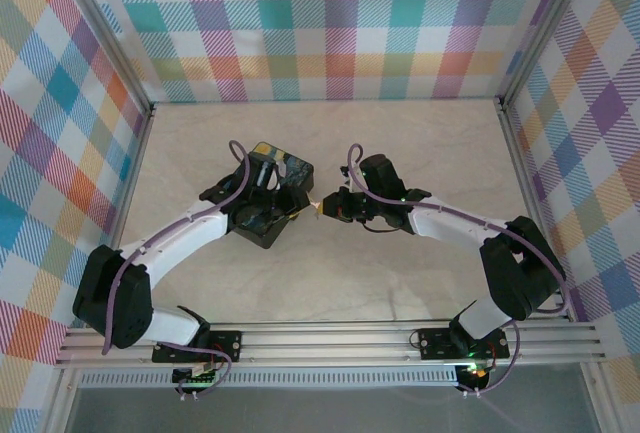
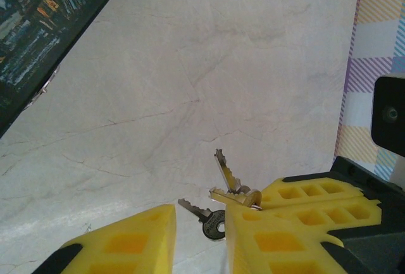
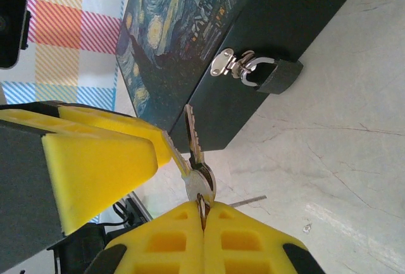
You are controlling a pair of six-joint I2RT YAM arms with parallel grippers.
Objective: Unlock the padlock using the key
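The padlock (image 3: 276, 76) hangs from the hasp (image 3: 221, 65) of the box (image 3: 190, 21) on the tabletop (image 3: 342, 160). It is judged light, rigid and free-swinging, best steadied by its dark body. The right end effector (image 3: 202, 209) is clenched on the key (image 3: 192, 138); the left end effector (image 2: 199, 223) stands parted beside it.

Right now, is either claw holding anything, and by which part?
The right gripper pinches the keys by their heads, blades sticking out. The left gripper stands open.

Hovering over the marbled table (image 2: 190, 65) with the left gripper (image 2: 200, 218) parted. Straddling a dark-headed key (image 2: 214, 224). Spotting two silvery keys (image 2: 228, 179) fanned off the right gripper (image 2: 255, 199), heads pinched. Catching the painted box (image 2: 38, 21) top left.
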